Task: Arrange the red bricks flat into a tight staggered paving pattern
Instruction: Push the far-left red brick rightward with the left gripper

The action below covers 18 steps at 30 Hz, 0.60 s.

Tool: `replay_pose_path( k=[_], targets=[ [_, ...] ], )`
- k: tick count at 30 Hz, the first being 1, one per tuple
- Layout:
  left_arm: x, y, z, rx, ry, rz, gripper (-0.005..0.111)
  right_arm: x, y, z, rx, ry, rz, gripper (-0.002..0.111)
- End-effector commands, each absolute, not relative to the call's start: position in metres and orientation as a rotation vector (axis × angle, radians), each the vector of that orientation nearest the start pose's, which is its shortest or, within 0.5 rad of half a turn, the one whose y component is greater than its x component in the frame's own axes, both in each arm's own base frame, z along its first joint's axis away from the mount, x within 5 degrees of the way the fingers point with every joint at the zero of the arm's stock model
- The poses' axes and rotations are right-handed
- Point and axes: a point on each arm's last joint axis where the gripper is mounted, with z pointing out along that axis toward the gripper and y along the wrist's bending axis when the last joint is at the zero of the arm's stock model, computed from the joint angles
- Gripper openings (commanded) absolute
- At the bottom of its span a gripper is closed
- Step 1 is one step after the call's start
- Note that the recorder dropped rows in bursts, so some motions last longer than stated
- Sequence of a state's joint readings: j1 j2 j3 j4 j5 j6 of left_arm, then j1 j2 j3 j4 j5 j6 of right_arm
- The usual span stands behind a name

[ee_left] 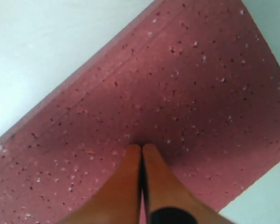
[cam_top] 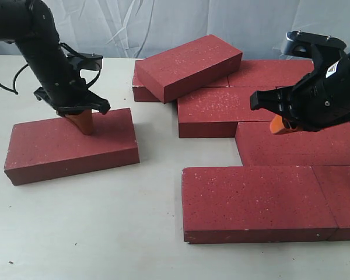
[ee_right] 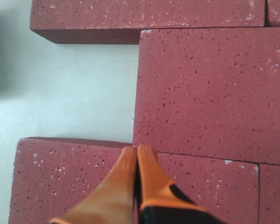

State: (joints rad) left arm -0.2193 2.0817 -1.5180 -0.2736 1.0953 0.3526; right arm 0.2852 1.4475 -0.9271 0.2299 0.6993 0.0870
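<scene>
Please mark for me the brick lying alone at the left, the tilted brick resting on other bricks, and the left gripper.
lone brick (cam_top: 55,143), exterior view, on its top face.
tilted brick (cam_top: 189,61), exterior view, middle of its top face.
left gripper (ee_left: 141,148), left wrist view, between its closed orange fingertips.

A dark red, speckled rectangular paver brick (cam_top: 70,146) lies flat, alone, beneath the left gripper (cam_top: 84,129). Under the right gripper (cam_top: 278,126) more bricks (cam_top: 262,198) lie flat (staggered, edges touching); beyond it a tilted brick (cam_top: 189,67) rests atop neighbours.
</scene>
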Motion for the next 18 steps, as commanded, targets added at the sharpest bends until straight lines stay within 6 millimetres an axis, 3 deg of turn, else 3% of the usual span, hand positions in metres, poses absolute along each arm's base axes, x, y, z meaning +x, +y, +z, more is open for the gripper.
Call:
replay_pose_path(
  k=[1,11,15,17,18],
  targets=[
    [0.375,-0.117,0.172,0.739,3.037,-0.407,0.000,0.266,0.090,0.246,-0.077,2.702,0.363,-0.001],
    [0.346,-0.138,0.178,0.846,2.964,-0.434,0.000,0.266,0.090,0.246,-0.077,2.702,0.363,-0.001],
    [0.342,-0.140,0.214,0.788,2.843,-0.408,0.000,0.266,0.090,0.246,-0.072,2.701,0.368,-0.001],
    [0.341,-0.133,0.234,0.624,2.819,-0.319,0.000,0.266,0.090,0.246,-0.071,2.701,0.369,-0.001],
    [0.341,-0.124,0.242,0.538,2.815,-0.193,0.000,0.266,0.090,0.246,-0.071,2.701,0.369,-0.001]
  ],
)
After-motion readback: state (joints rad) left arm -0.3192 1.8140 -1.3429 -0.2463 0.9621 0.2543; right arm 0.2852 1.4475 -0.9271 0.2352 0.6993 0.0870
